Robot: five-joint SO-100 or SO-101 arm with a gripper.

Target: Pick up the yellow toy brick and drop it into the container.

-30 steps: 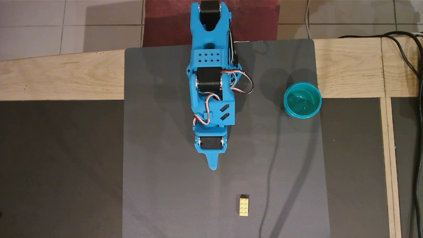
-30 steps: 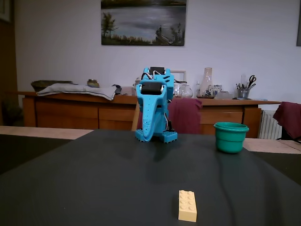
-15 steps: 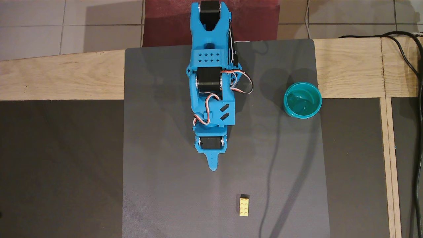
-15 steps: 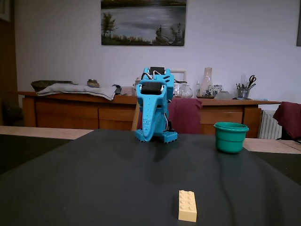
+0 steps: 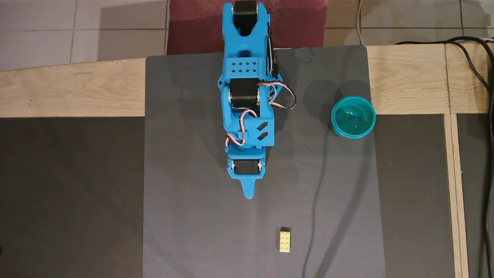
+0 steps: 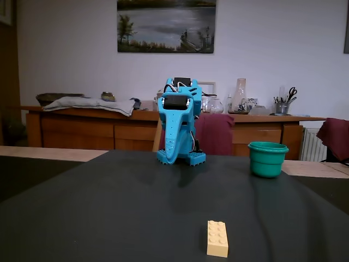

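From overhead, the yellow brick lies alone near the grey mat's lower edge, the teal cup sits well apart at the mat's right edge, and bare mat lies between them. The blue arm is folded over its base, its jaws closed on nothing. In the fixed view, the brick lies in front, the cup further back at right beside the arm, a sideboard behind the desk.

My arm is bright blue with black motors and red-white wires — the brick yellow, the cup glossy teal, the mat dark grey, finely textured — pale wood table beneath.
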